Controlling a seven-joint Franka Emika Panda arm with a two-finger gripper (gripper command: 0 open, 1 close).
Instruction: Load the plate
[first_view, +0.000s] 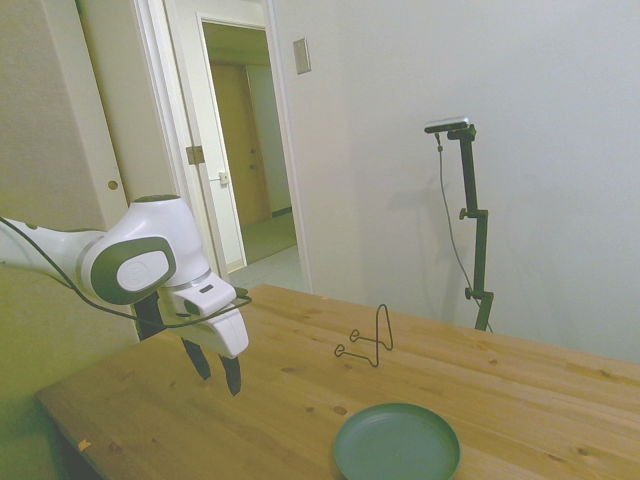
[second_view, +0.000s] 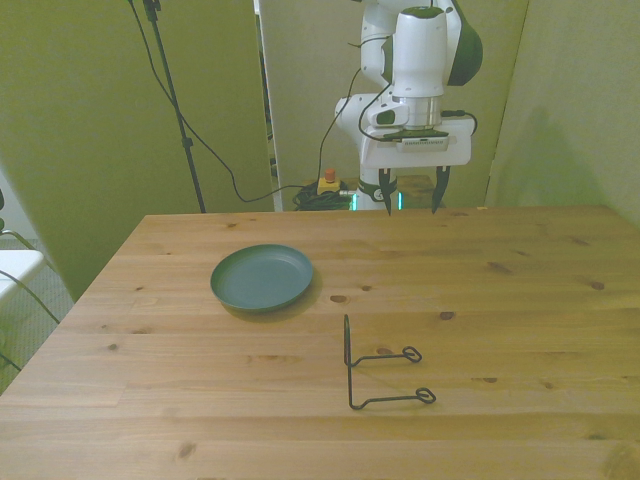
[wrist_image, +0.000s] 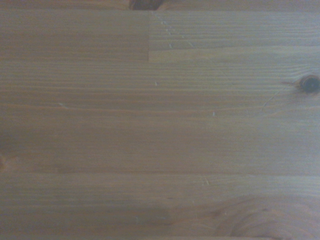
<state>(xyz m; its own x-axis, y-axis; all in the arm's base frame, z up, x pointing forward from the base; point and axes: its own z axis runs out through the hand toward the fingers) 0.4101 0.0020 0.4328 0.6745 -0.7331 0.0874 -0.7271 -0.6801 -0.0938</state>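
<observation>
Plate flat on table, gripper raised and empty.

Nearest in the front view: black wire stand (second_view: 385, 372). Farther back and left: plate (second_view: 262, 277), flat on wooden table (second_view: 520, 300). At far edge: gripper (second_view: 411, 203), fingers spread apart, well apart from plate.

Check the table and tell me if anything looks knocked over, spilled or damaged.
Nothing stands out. The plate lies flat and empty on the table, the wire stand sits upright apart from it, and the hand hangs open above the far edge, holding nothing.
</observation>
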